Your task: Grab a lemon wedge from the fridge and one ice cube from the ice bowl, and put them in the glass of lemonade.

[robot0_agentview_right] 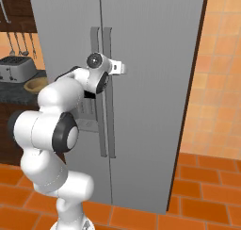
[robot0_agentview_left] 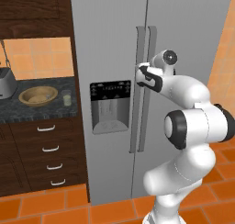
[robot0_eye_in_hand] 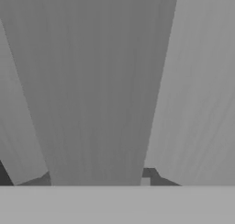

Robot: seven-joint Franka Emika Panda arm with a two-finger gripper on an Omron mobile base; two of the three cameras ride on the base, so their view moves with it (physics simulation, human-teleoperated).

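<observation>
- We see the fridge [robot0_agentview_left: 114,44] closed, both grey doors flush, with its black-panelled water dispenser [robot0_agentview_left: 110,106] on the left door.
- Two long vertical handles run side by side where the doors meet; our arm reaches up to them at about the height of the dispenser's top.
- Our gripper [robot0_agentview_left: 137,74] is pressed against the handles; in the right base view it sits at the same pair [robot0_agentview_right: 106,73], with the white wrist beside it.
- From the hand view we look straight along a grey handle [robot0_eye_in_hand: 96,90] that rises between the two dark finger tips [robot0_eye_in_hand: 151,175], with the lighter grey door face to its right.
- We cannot tell from the pictures whether the jaws have clamped on the handle or stand a little off it.
- On the dark desk [robot0_agentview_left: 27,112] left of the fridge sits the ice bowl [robot0_agentview_left: 38,95], a light-brown wooden bowl.
- The glass of lemonade [robot0_agentview_left: 67,98] stands just beside the bowl, on its fridge side, upright.
- A grey toaster [robot0_agentview_left: 5,83] stands at the far left of the desk, behind the bowl.
- What lies inside the bowl is too small for us to make out.
</observation>
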